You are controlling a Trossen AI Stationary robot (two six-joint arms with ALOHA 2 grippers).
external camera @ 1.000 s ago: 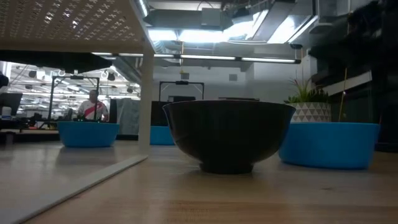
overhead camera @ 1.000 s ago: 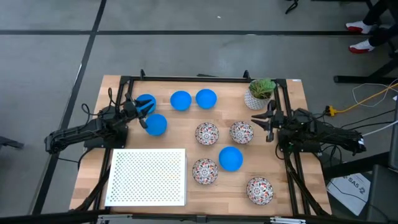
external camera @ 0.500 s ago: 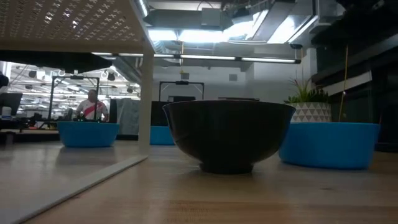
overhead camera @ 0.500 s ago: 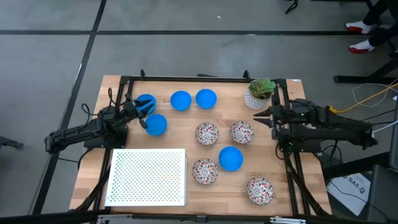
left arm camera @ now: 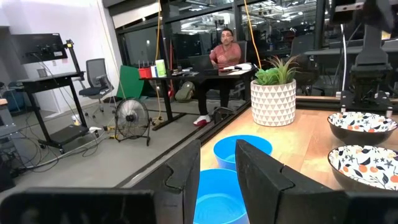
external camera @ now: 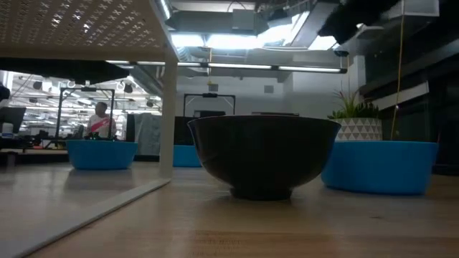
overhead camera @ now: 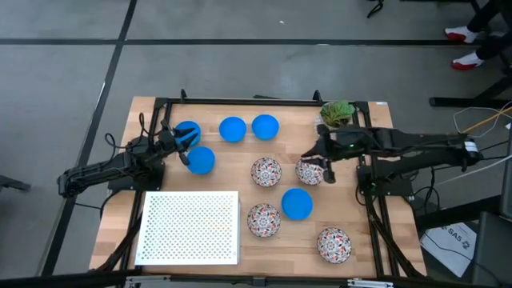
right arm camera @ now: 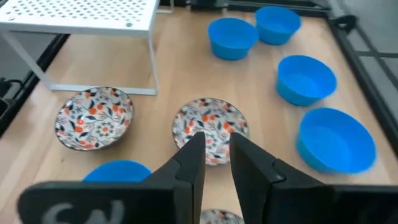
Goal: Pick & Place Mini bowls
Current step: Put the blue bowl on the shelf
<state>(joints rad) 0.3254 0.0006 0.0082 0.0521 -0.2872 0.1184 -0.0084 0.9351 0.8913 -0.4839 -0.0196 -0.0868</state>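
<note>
Right gripper (overhead camera: 314,154): fingers slightly apart, gripping nothing, above the small white floral-patterned bowl (overhead camera: 310,170).
Left gripper (overhead camera: 181,144): gripping nothing, above a plain bright blue bowl (overhead camera: 187,131); view poor.
Other bowls: on the wooden table (overhead camera: 240,168).

I read this as a robotics lab set inside an open-plan office: my two arms are bolted to a wooden bench (overhead camera: 240,184) framed by a black metal rig (overhead camera: 248,102), standing on grey floor marked with dark tape lines (overhead camera: 120,48). Beyond the far edge of the bench I see a glass partition (left arm camera: 186,56), a standing desk with a monitor (left arm camera: 37,46), an office chair (left arm camera: 96,78), a floor fan (left arm camera: 129,115) and a person seated at a desk (left arm camera: 224,53). Overhead run exposed ducts and strip lights (external camera: 237,39).
</note>
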